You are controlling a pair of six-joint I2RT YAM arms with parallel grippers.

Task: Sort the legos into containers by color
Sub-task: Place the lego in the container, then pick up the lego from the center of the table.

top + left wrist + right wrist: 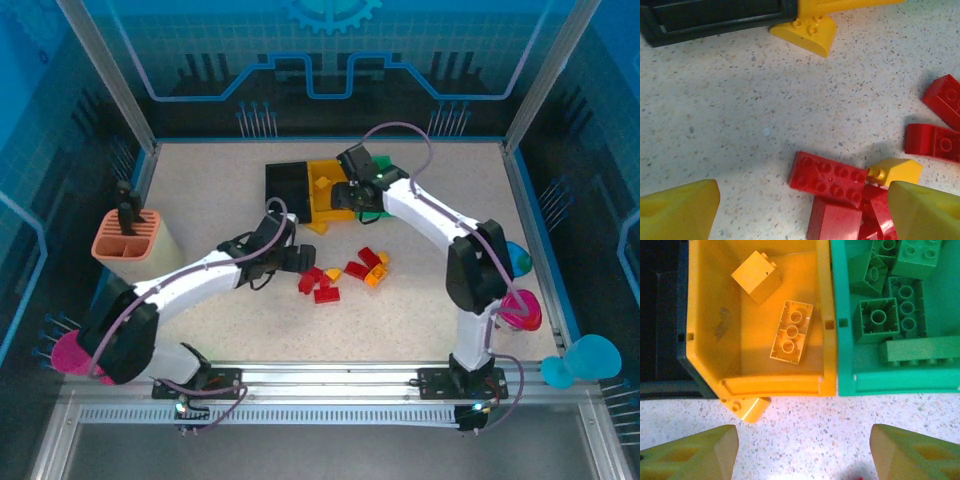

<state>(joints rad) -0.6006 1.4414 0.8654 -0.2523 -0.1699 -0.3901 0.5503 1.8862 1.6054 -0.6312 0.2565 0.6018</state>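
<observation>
Jaws apart: left gripper (805,202) over red legos (827,177); right gripper (804,442) over bare table (850,422) by yellow bin (777,385) rim.

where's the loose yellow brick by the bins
In the right wrist view the yellow brick lies at the near left corner of the yellow bin, beside the black bin.

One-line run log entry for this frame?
left gripper: open over red legos | right gripper: open, empty, near yellow bin | yellow bin: two legos inside
</observation>
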